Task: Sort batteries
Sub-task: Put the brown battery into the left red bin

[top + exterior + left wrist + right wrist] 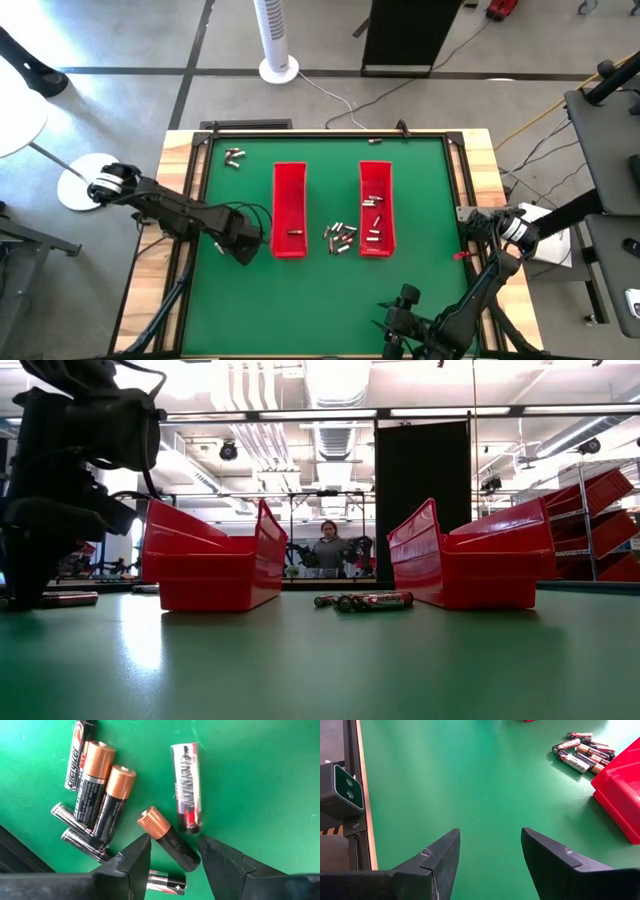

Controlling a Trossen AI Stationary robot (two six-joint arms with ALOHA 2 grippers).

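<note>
Eyes on the copper-topped battery (172, 847): it lies slantwise on the green mat (300, 300), right between the fingers of the left gripper (173, 840). The jaws are spread to either side of it, tips close to its two ends; whether they touch it I cannot tell. It lies in a small cluster: a silvery battery (186, 787) just beside it, two more copper-tops (102, 790) side by side and a few slimmer dark ones around them.

The high view puts that gripper just beside the left red tray (289, 210), on the side away from the other tray, low over the mat. The cluster is hidden under the arm there.

Inside the left red tray, one battery (295, 233) lies near its near end. On the tray's other side, between it and the right red tray (376, 208), a loose heap of batteries (340, 237) sits on the mat. The right red tray holds several batteries (373, 200). Off the far corner of the left red tray, well apart from it, two or three more batteries (234, 157) lie together.

The right gripper (490, 837) waits well away from the left red tray, past the heap toward the near edge, jaws spread wide over bare mat, holding nothing.

Behind the table, seen between the trays, a person (328, 550) sits in the room
</note>
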